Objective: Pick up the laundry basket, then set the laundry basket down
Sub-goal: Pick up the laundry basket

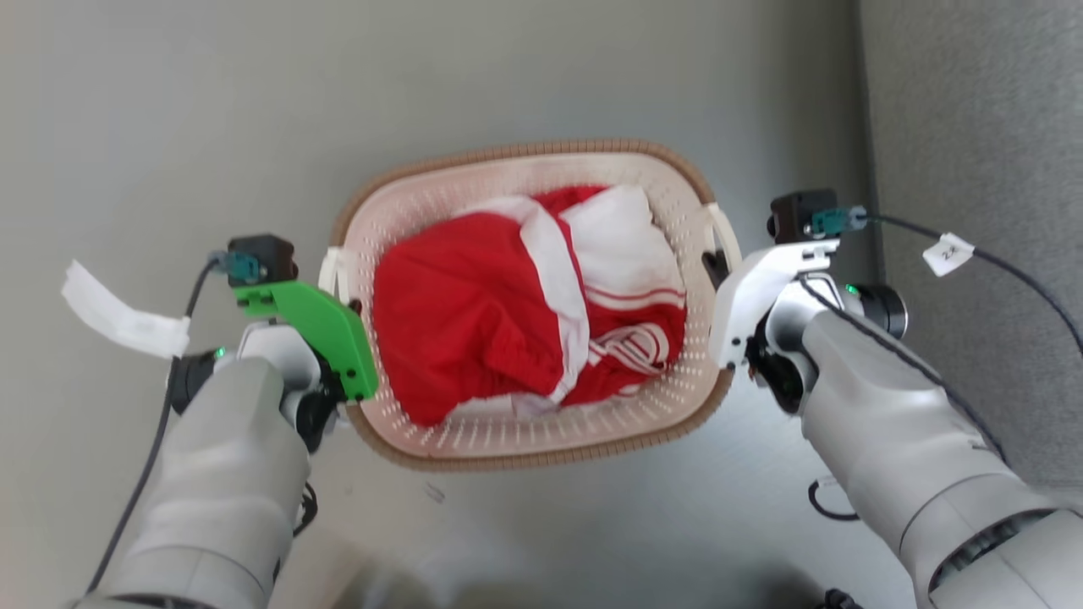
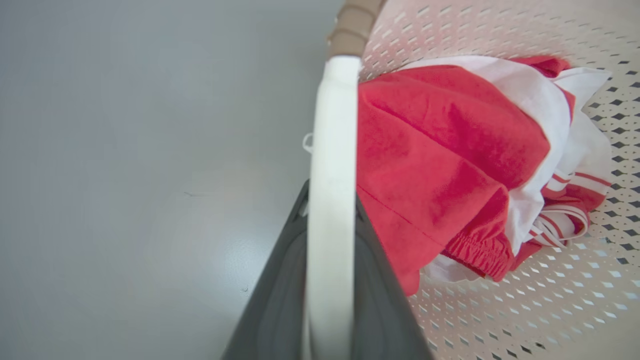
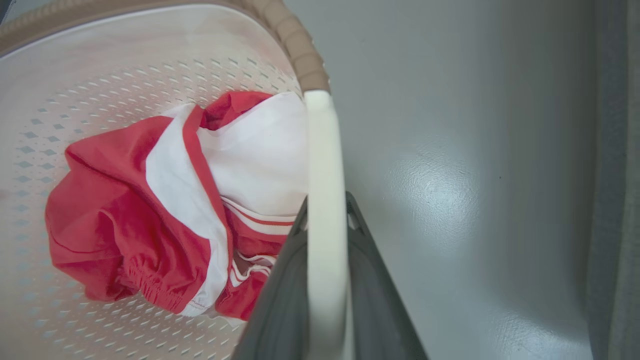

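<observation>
Basket [image 1: 398, 211] sits in the middle of the head view, over a grey floor [image 1: 169, 127], its long sides toward 12 and 6 o'clock. I cannot tell whether it rests on the floor or hangs above it. A brown rim [image 1: 525, 152] runs round the cream perforated wall. Inside lies a crumpled red and white garment [image 1: 474, 321], which fills most of the bottom.

At the basket's 9 o'clock the left pincer [image 2: 331, 197] is clenched on the white left handle [image 2: 332, 150]. Its two dark fingers [image 2: 280, 280] press against either side of the bar. A green plate [image 1: 326, 326] on that wrist overlaps the rim in the head view.

At 3 o'clock the right pincer [image 3: 326, 205] grasps the right handle [image 3: 325, 160] the same way, with a dark finger [image 3: 370, 280] on each side of the bar. Both pale forearms come in from 6 o'clock.

A white tag [image 1: 118, 317] hangs on the left arm's cable, and a smaller one [image 1: 948, 252] on the right arm's. A darker grey strip [image 1: 973, 127] borders the floor at 3 o'clock.
</observation>
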{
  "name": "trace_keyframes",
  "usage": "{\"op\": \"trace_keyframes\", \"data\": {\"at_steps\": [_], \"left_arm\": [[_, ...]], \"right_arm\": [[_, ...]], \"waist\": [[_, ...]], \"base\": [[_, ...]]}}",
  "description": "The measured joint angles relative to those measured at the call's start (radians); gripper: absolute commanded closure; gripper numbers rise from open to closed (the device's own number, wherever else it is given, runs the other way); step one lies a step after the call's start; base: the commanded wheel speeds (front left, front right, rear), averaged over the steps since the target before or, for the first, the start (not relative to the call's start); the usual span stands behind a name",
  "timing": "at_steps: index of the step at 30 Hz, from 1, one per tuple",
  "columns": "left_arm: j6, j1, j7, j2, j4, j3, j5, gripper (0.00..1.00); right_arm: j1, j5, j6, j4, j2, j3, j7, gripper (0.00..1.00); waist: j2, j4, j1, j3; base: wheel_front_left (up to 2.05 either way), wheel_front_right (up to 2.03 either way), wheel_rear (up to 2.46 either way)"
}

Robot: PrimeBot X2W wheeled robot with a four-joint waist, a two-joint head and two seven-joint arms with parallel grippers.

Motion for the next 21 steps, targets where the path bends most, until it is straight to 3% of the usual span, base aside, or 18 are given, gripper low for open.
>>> {"op": "trace_keyframes", "data": {"at_steps": [21], "left_arm": [[0.0, 0.115, 0.102, -0.012, 0.022, 0.0, -0.043, 1.0]], "right_arm": [[0.117, 0.051, 0.035, 0.054, 0.012, 0.013, 0.058, 1.0]], "waist": [[0.0, 0.009, 0.0, -0.243]], "base": [[0.0, 0.0, 0.0]]}}
